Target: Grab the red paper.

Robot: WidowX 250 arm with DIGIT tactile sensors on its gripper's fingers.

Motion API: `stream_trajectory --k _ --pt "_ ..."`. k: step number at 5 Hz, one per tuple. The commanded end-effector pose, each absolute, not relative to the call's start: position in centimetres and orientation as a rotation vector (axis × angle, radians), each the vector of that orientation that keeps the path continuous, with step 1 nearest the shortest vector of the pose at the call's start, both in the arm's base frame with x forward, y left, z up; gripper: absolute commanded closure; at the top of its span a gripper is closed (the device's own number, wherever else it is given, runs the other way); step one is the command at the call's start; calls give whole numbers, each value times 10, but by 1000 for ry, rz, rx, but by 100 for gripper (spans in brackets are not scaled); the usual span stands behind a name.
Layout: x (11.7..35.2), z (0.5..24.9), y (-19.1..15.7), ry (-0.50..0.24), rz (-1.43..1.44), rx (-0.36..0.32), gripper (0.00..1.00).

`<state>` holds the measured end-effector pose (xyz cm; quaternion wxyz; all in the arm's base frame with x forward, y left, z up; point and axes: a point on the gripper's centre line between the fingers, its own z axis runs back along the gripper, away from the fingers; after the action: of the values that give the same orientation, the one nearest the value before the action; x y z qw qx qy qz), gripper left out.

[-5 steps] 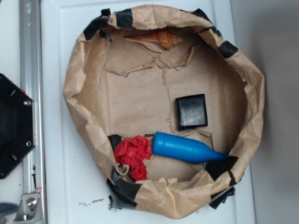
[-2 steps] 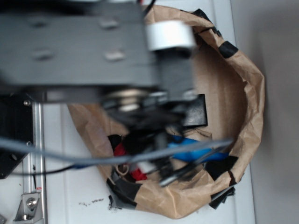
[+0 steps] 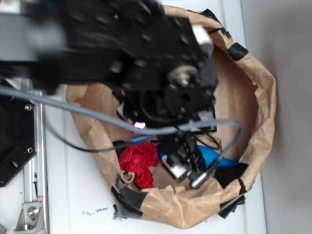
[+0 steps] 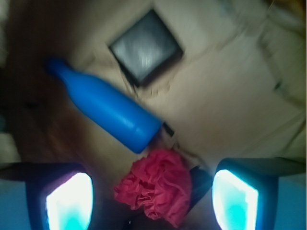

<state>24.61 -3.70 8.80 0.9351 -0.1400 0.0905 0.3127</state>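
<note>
while the gripper [image 4: 152,191] gapes wide, red paper [image 4: 156,184] between fingers, blue bottle [image 4: 105,106] touching it

The exterior view looks straight down from high above the tabletop [image 3: 68,195]. The wrist view sits low and close, looking down past the fingers [image 4: 67,201]. Both share the red paper [image 3: 138,162] and blue bottle [image 4: 108,108].

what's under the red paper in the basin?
The red paper lies on the brown paper lining, beside the blue bottle, between the open gripper fingers. What is directly beneath it is hidden.
</note>
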Motion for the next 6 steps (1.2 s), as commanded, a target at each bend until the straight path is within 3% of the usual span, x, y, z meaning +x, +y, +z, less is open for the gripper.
stream_trajectory --k 1,2,3,4,5,6 --pt "225 43 -65 228 516 -291 0" --pt "201 16 -80 265 447 -271 0" --pt "187 8 -89 329 454 -289 100" --pt "188 20 -87 271 427 -279 100" --pt "216 65 -54 43 337 -234 100" --pt "244 118 -7 -48 343 -178 100"
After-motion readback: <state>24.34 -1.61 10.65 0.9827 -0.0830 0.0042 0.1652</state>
